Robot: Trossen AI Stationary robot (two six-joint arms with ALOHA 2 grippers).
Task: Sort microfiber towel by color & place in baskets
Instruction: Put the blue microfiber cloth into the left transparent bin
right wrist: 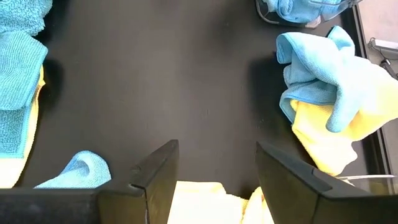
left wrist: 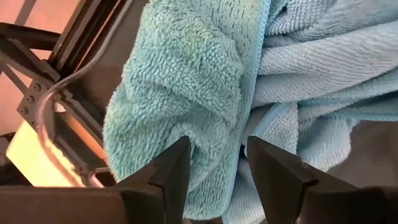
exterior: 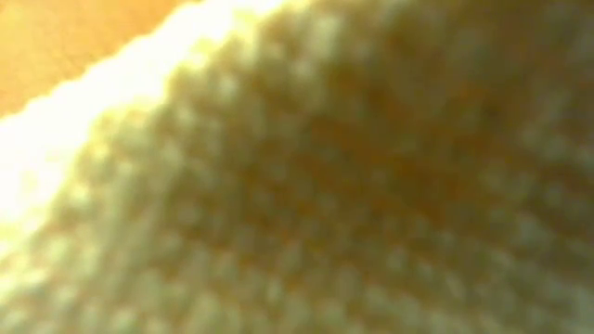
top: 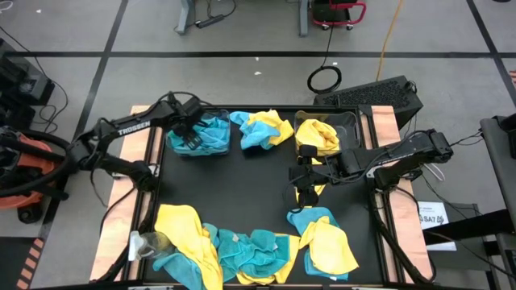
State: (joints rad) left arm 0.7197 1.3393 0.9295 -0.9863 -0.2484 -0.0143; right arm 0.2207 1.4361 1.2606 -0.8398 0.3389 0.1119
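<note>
Teal towels are heaped at the table's far left, inside a basket whose rim shows in the right wrist view. My left gripper points down into that heap, open, with a teal fold between its fingers. My right gripper hangs open over the table's middle right. A yellow towel shows between the backs of its fingers; whether it touches them I cannot tell. Yellow towels lie in the left part of the far-right basket. My left gripper comes at the teal heap from above. A fold and a hemmed edge of a teal towel lie between its fingers. One finger lies against the cloth; a dark gap shows beside the other. The towel rests on the heap.
A mixed teal and yellow pile lies at the far middle. More towels of both colours lie along the near edge, with a clear plastic thing at the near left. Yellow cloth covers the low view.
</note>
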